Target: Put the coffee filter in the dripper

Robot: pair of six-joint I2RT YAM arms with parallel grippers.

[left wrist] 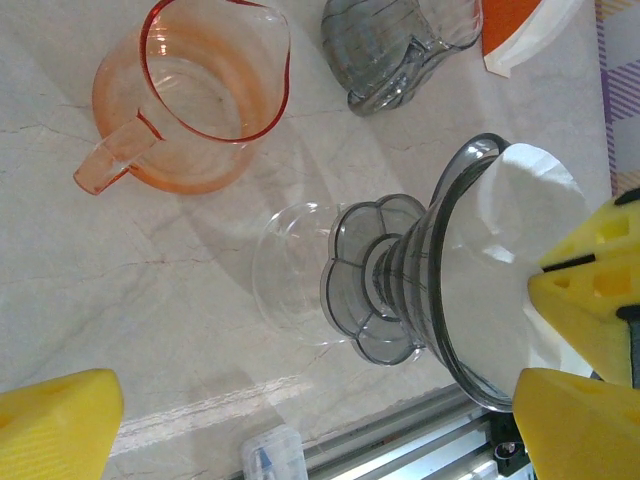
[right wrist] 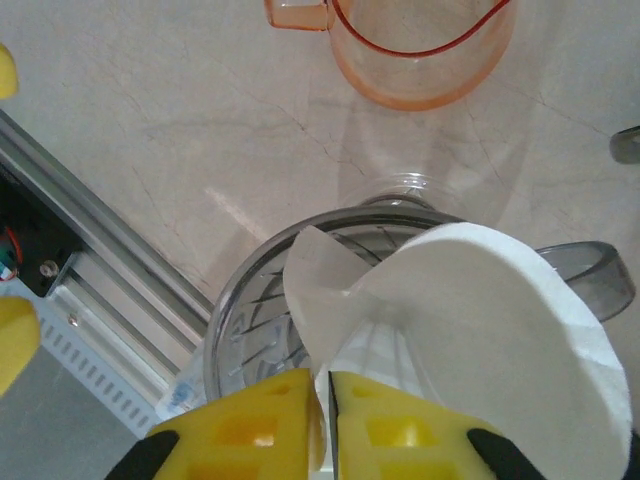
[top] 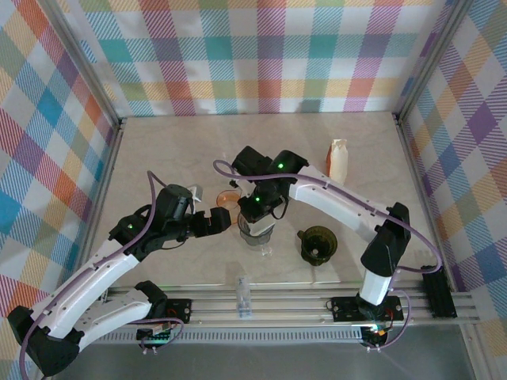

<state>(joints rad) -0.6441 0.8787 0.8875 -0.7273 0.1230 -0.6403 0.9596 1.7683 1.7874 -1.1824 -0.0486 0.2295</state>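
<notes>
A clear grey ribbed dripper (top: pixel 256 231) (left wrist: pixel 400 270) (right wrist: pixel 245 310) stands at the table's middle front, between my two grippers. The white paper coffee filter (left wrist: pixel 525 200) (right wrist: pixel 480 320) sits partly inside its mouth, one flap folded up over the rim. My right gripper (top: pixel 258 210) (right wrist: pixel 330 420) hangs over the dripper, and its yellow fingers (left wrist: pixel 590 300) pinch the filter's edge with only a thin slit between them. My left gripper (top: pixel 225 222) (left wrist: pixel 310 430) is wide open just left of the dripper, touching nothing.
An orange glass pitcher (top: pixel 230 196) (left wrist: pixel 190 100) (right wrist: pixel 420 45) stands right behind the dripper. A dark ribbed dripper (top: pixel 318 244) (left wrist: pixel 385 45) sits to the right, and an orange-white carton (top: pixel 338 158) (left wrist: pixel 520 30) further back. A small clear box (top: pixel 244 297) (left wrist: pixel 270 455) lies on the front rail.
</notes>
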